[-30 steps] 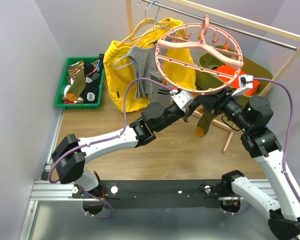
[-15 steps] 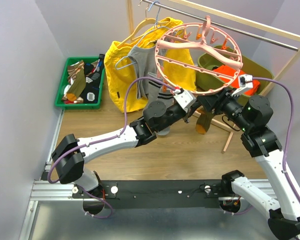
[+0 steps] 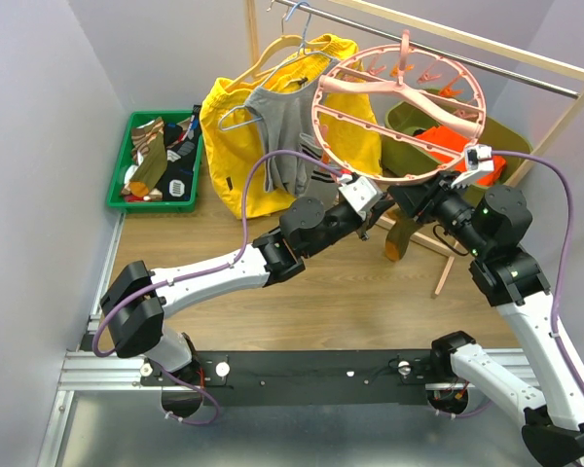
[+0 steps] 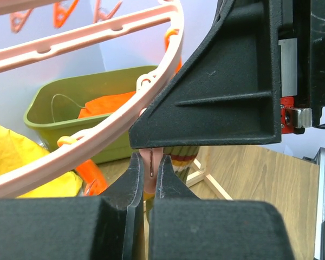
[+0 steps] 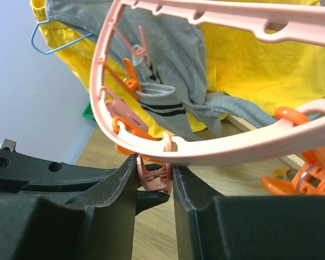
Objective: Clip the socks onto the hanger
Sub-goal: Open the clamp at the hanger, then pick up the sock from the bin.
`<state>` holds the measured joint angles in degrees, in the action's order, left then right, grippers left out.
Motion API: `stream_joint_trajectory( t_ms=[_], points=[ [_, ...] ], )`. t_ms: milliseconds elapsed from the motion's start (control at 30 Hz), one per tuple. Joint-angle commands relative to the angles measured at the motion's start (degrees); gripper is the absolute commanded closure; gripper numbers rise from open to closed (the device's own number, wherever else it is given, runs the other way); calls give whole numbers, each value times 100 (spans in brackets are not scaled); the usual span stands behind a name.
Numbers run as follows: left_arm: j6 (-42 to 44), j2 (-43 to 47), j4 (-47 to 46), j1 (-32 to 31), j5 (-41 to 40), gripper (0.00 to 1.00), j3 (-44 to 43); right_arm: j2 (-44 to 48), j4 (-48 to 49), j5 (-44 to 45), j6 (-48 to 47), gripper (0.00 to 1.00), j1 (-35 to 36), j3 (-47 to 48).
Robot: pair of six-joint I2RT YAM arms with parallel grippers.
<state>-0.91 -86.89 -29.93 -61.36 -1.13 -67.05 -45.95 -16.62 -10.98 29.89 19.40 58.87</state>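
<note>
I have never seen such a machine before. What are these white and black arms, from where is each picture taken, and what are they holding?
These are two robot arms bolted to the near edge of a wooden table. One picture looks down from a fixed camera above and behind them; the other two come from small cameras on the wrists, so each shows its own black fingers up close.

Both arms reach up to a round pink hanger that hangs from a rail. The right gripper is closed on a pink clip under the hanger's rim. The left gripper pinches something thin, apparently a clip; an olive sock hangs below it. A green tray on the left holds more socks, and a yellow jacket hangs behind.
</note>
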Motion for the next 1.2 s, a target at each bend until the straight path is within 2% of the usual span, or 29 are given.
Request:
stream_joint_trajectory(
  t_ms=[0,33,100,133,267,400,467,733,833,867,967,1067,1100,1167],
  points=[
    [-155,145,6,-60,-195,82,244,-10,98,26,-9,83,3,186],
    [-164,190,-30,-60,-212,70,271,-10,106,-9,-9,85,11,186],
    [-190,330,-117,-60,-239,60,350,-28,133,-35,8,90,11,160],
    [-208,374,-127,-60,-248,52,368,-36,150,-62,8,91,11,151],
    [-401,699,-144,-60,-309,38,499,-80,177,-71,26,99,11,107],
    [-691,1269,-31,-69,-502,36,745,-124,159,-1,78,99,3,98],
    [-875,1472,127,-60,-712,33,789,-151,72,79,87,99,11,116],
    [-1543,2176,2025,264,-1715,27,833,-168,133,131,122,99,11,-104],
    [-2035,2387,2667,844,-1707,27,973,-194,124,123,61,99,3,-122],
    [-2280,2440,2799,1298,-1550,27,1018,-212,107,123,43,99,11,-113],
    [-2572,2677,3150,1994,-1365,27,1281,-238,28,175,-88,99,11,-51],
    [-2529,2774,3371,2812,-1320,27,1422,-221,-43,289,-238,99,11,-16],
    [-2502,2713,3519,3258,-1277,27,1405,-212,-60,307,-273,99,11,1],
    [-2389,2608,3582,3665,-1093,27,1352,-203,-96,342,-343,99,11,-7]
  ],
)
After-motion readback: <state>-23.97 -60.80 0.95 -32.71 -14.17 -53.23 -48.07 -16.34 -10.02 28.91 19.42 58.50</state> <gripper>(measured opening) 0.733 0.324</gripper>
